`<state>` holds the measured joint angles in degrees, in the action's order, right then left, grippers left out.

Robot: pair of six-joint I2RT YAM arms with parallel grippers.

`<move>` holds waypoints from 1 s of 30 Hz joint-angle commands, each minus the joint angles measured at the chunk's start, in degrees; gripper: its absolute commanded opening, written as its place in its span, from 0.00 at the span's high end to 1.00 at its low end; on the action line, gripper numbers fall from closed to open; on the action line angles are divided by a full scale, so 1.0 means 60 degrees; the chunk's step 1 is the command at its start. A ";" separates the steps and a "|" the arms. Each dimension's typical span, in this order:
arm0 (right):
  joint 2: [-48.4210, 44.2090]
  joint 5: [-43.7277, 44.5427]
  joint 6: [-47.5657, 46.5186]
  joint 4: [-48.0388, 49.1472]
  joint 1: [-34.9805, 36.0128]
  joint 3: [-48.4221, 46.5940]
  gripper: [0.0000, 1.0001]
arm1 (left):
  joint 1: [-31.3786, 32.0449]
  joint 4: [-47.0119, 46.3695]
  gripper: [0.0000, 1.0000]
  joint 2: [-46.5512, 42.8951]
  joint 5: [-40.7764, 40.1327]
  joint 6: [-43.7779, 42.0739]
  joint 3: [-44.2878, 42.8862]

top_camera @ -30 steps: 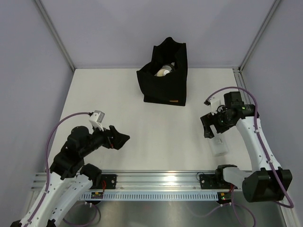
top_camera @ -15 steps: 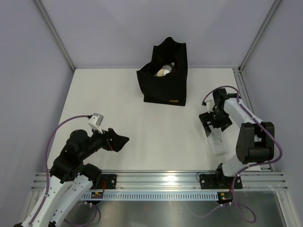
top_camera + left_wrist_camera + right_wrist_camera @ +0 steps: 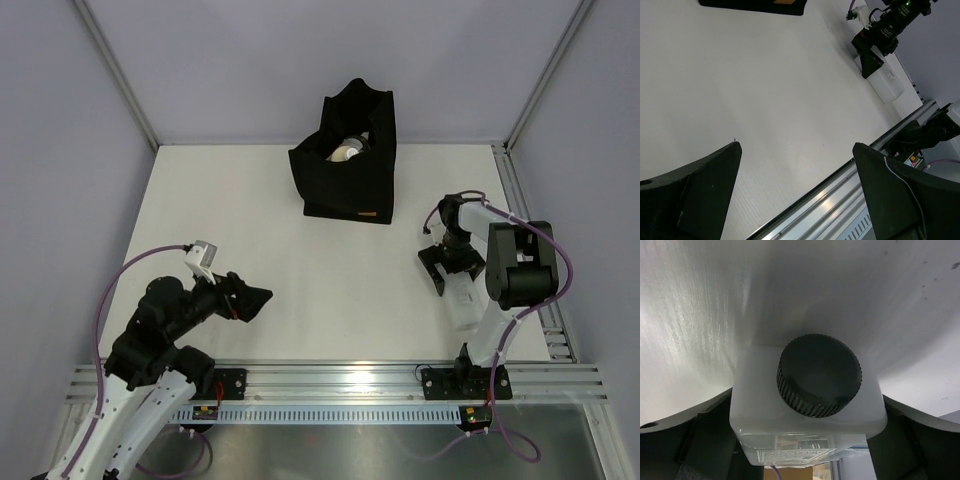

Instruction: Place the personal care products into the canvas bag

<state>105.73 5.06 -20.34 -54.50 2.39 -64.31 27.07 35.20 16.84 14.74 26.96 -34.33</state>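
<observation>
Right gripper (image 3: 446, 270) spread wide at the cap end of the flat white bottle (image 3: 465, 310) near the table (image 3: 300, 230) right edge, canvas bag (image 3: 345, 185) well apart, left gripper (image 3: 252, 298) wide too; left wrist: own jaws wide, nothing between; right wrist: black cap (image 3: 819, 374) between open fingers (image 3: 705, 450), contact unclear.

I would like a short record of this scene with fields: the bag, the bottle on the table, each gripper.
canvas bag: upright at the far side of the table, pale items inside
flat white bottle: lying on the table, right side, black cap
right gripper: open, fingers either side of the bottle's cap end
left gripper: open, empty, over the table
</observation>
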 commanded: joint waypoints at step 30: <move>0.0466 -0.8053 0.3666 -0.0414 0.1035 -1.3252 1.00 | 0.0000 -0.0506 0.01 -0.0889 -0.0436 -0.0011 0.0023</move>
<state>104.73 -40.03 -5.72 -63.31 3.97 -134.19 27.07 34.41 10.98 13.26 27.00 -34.24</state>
